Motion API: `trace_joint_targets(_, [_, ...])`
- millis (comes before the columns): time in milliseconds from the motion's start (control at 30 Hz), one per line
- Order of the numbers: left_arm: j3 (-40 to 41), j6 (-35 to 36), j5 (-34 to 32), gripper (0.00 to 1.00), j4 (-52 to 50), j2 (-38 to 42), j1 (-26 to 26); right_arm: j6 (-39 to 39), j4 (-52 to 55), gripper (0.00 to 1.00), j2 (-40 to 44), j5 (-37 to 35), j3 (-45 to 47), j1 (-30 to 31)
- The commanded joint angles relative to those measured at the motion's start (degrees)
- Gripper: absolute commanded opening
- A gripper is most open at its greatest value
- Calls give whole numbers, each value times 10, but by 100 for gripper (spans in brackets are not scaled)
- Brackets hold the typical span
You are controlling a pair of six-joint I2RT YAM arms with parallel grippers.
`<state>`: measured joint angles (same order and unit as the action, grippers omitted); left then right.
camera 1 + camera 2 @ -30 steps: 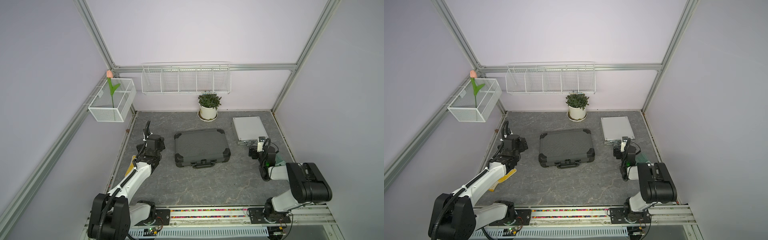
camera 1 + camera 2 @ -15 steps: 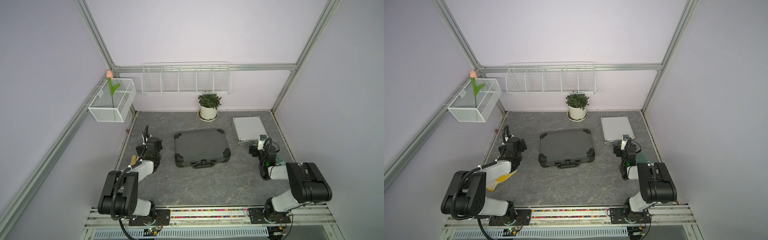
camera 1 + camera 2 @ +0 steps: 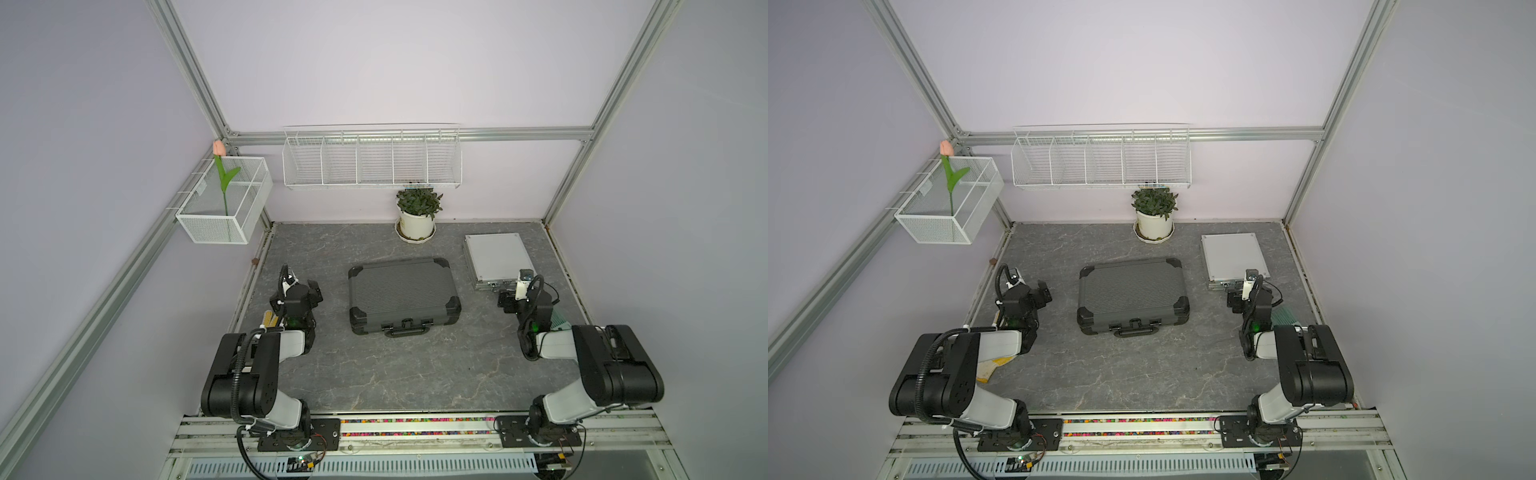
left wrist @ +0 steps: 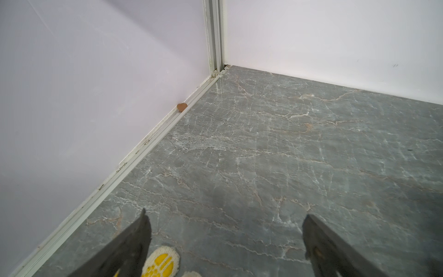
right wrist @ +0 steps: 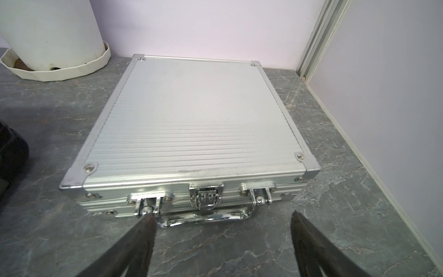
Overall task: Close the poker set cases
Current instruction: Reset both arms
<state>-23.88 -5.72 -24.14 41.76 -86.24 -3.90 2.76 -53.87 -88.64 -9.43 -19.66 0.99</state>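
Both poker set cases lie flat with their lids down. The larger dark-grey ribbed case point(image 3: 401, 291) point(image 3: 1131, 291) sits mid-table, handle toward the front. The smaller silver case point(image 3: 496, 257) point(image 3: 1233, 257) point(image 5: 191, 124) lies at the back right, and its chrome handle point(image 5: 206, 217) faces my right gripper. My right gripper point(image 3: 509, 298) point(image 5: 222, 214) is open just in front of that handle and holds nothing. My left gripper point(image 3: 302, 284) point(image 4: 225, 213) is open over bare table, left of the grey case, and points at the back left corner.
A potted plant point(image 3: 417, 214) stands at the back centre. White wire baskets point(image 3: 371, 160) point(image 3: 226, 208) hang on the walls, one with a tulip. A yellow-and-white thing point(image 4: 161, 261) lies under my left gripper. A green thing point(image 3: 559, 322) lies by my right arm.
My left arm has folded back toward its base, and its gripper has drawn slightly toward the front. The right arm and both cases have not moved.
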Motion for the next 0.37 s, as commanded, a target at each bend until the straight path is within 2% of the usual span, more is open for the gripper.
trace_joint_targets(0, [-5,6,10,100,28,2,-1,-10,-16,89,-3,-5,-5,2])
trace_joint_targets(333, [-8,1,9,100,13,5,-1,-8,-17,89,-2,-3,-4,3])
